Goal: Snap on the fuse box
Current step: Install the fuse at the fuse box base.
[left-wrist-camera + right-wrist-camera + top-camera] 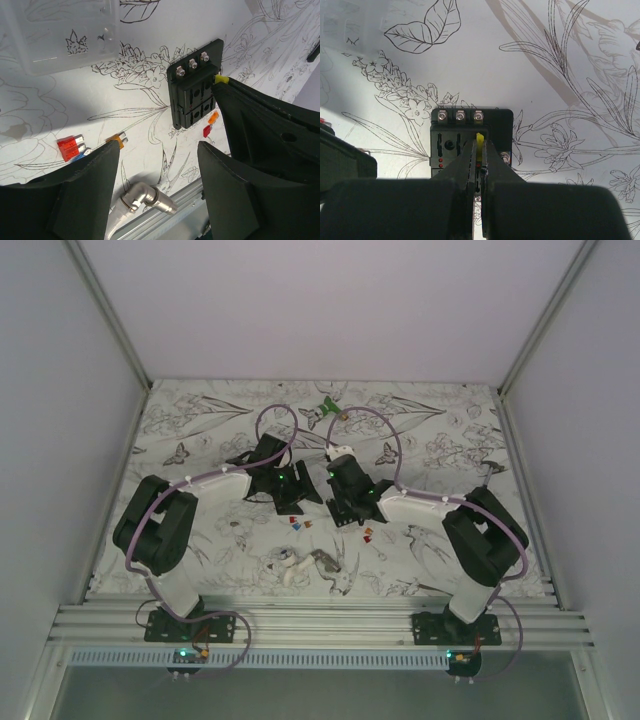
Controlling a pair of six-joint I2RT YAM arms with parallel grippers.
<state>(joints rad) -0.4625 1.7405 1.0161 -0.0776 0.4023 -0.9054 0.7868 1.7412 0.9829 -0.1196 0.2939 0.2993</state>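
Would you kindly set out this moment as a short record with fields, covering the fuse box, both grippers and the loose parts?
fuse box: black, lying on the table, three screws along one edge
right gripper: shut on a yellow fuse, held at the box's slotted face
fuse seated: cannot tell
left gripper: open, holding nothing, above the table beside the box
loose fuses: red fuses and an orange fuse near the left gripper
other: metal elbow fitting near the table edge

The fuse box (192, 95) looks matt black plastic with shiny metal screws (192, 63); the yellow fuse (480, 139) plastic too; table cover (100, 100) smooth, matt, printed
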